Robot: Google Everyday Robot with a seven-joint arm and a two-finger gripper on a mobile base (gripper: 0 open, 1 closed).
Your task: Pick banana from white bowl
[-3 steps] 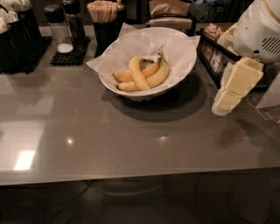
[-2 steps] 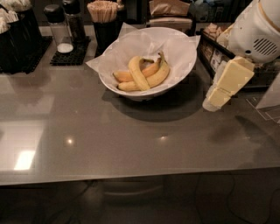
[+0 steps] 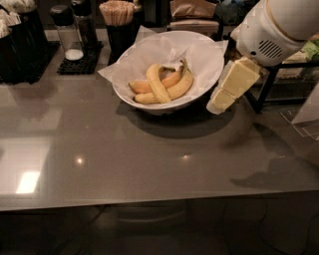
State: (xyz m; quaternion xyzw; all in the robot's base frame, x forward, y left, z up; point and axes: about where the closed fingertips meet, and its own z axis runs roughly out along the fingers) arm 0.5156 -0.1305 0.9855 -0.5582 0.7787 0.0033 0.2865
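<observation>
Just right of the white bowl point(image 3: 130, 97), the robot's pincer point(image 3: 220, 101) hangs above the grey surface point(image 3: 149, 164), tilted down and to the left, its cream tip close to the bowl's rim but not touching it. Whether the pincer is open or closed cannot be told; it holds nothing. The white arm point(image 3: 279, 25) reaches in from the upper right corner.

Inside the bowl, which is lined with crinkled white paper point(image 3: 202, 55), the banana point(image 3: 157, 83) lies on top, pale yellow and curved, crossing over two others. An orange-tinted banana point(image 3: 172, 78) shows from beneath it on both sides, and a longer golden banana point(image 3: 178, 89) curls along the near side, its dark stem pointing up towards the far rim.

Behind the bowl, at the back of the surface, stand a dark cup of wooden sticks point(image 3: 117, 12) and a shaker point(image 3: 67, 31) on a black mat point(image 3: 82, 63).
</observation>
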